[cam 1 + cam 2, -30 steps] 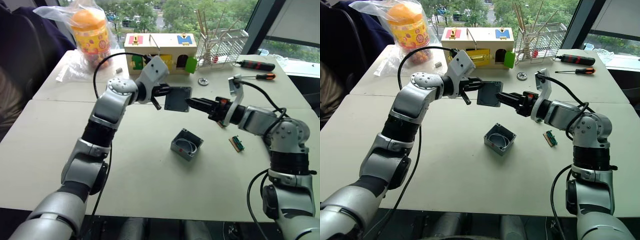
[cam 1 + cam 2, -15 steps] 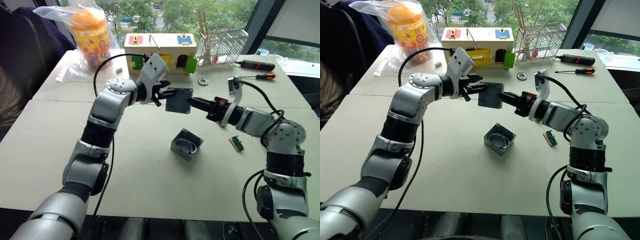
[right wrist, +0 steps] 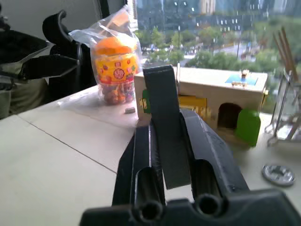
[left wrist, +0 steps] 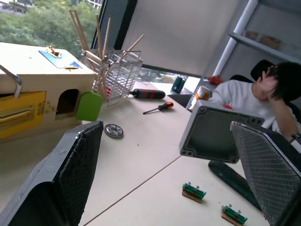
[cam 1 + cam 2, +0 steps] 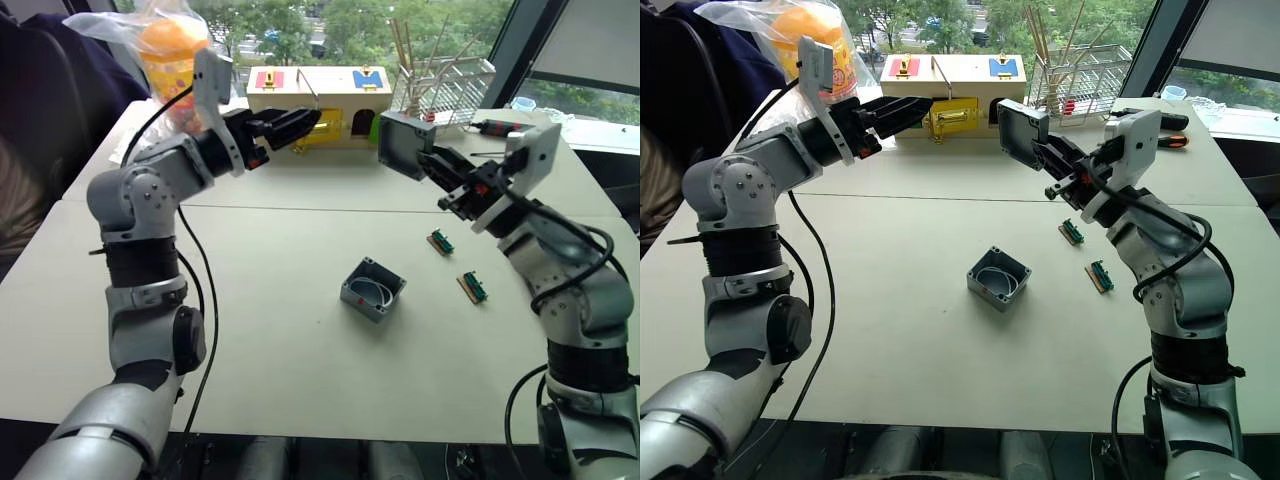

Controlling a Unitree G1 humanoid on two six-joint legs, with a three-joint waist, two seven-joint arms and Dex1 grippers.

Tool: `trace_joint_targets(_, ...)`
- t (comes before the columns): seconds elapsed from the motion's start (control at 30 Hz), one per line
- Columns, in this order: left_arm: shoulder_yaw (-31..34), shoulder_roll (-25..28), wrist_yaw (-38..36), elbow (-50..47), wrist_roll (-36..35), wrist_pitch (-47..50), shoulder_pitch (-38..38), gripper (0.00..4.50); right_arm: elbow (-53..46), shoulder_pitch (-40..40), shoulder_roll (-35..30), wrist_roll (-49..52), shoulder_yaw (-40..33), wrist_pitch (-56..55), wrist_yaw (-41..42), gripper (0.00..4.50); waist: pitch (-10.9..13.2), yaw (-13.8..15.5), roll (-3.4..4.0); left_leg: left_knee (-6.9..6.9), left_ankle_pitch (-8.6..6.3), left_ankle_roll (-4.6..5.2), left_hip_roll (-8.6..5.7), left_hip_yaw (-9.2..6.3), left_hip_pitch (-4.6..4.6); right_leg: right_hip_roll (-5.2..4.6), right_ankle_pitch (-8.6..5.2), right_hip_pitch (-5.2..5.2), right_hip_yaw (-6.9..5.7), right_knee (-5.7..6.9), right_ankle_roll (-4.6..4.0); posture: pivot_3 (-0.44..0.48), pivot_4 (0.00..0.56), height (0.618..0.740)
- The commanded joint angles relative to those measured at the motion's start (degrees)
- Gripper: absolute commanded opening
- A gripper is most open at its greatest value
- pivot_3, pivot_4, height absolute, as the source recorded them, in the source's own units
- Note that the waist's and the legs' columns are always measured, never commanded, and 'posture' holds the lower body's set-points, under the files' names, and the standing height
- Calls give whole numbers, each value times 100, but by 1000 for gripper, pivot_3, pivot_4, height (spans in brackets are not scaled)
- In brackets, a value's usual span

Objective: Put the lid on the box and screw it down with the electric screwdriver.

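Two arms up | your right end effector [image 5: 1040,148] pinches flat square grey plastic lid [image 5: 400,143] by its edge, high over table [image 5: 300,350], freeing its face for seating | left end effector [image 5: 295,122] spread, empty | open grey plastic box [image 5: 373,289] mid-table, well below lid.

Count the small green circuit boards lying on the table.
2. One small green circuit board lies on the table below the right gripper, which holds the lid; the other board lies nearer the robot, right of the open box. None looks hidden.
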Motion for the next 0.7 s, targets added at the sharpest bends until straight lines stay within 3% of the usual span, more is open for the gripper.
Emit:
trace_joint_targets(0.03,-131,-46,-19,-173,-277,22,124,4468,-222,385,-180,-1404,216,-1913,0,95,0,-9,0,1,0,0,0,0,0,1,0,1,0,0,0,0,150,740)
trace_joint_targets(0.33,-1107,-3,-612,-64,-160,-382,574,120,1130,1561,-912,-3938,367,-6390,-517,95,0,-55,0,0,0,0,-2,-3,4,8,0,2,-5,-1,0,0,150,740)
trace_joint_targets(0.5,-1882,361,-1562,6,-58,-647,714,51,2216,1257,-954,-4949,483,-7970,-1129,95,0,-95,0,-6,0,-1,-1,-1,7,14,0,-7,-5,-8,0,0,150,740)
trace_joint_targets(0.7,-2399,423,-1989,212,191,-1107,756,51,3059,826,-895,-5837,561,-8527,-1727,95,-1,-84,2,-2,1,-1,0,-5,13,17,-1,-8,-4,-11,0,0,150,740)
